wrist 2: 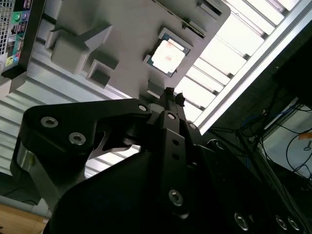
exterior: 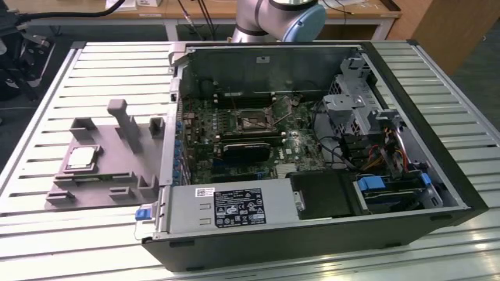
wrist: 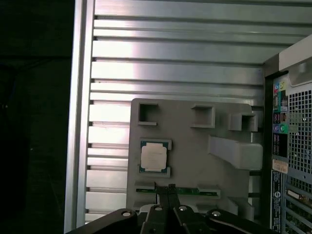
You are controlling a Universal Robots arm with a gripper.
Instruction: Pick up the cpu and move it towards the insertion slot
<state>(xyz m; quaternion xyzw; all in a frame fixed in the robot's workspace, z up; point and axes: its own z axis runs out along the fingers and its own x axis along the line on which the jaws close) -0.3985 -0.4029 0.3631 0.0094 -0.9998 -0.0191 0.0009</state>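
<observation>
Exterior view: arm [exterior: 281, 17] beyond far side of open case [exterior: 312, 246]. The cpu [exterior: 82, 158] lies flat on grey fixture [exterior: 109, 187], exterior view's left of case; insertion slot [exterior: 252, 121] inside.
Second wrist view: gripper [wrist 2: 170, 93] fingers together, empty, apart from cpu.
First wrist view: cpu silver, green-rimmed.

Ext. cam — high, angled down over open PC case [exterior: 312, 249] on slatted table [exterior: 47, 234]; wide, far off.
First wrist cam — looks straight down past gripper [wrist: 165, 187] onto grey fixture plate [wrist: 195, 146].
Second wrist cam — oblique, along gripper's black body toward same plate.
Shared, all three: plate w/ cpu [wrist: 153, 157]. Both wrist cams also catch case's rear ports.
</observation>
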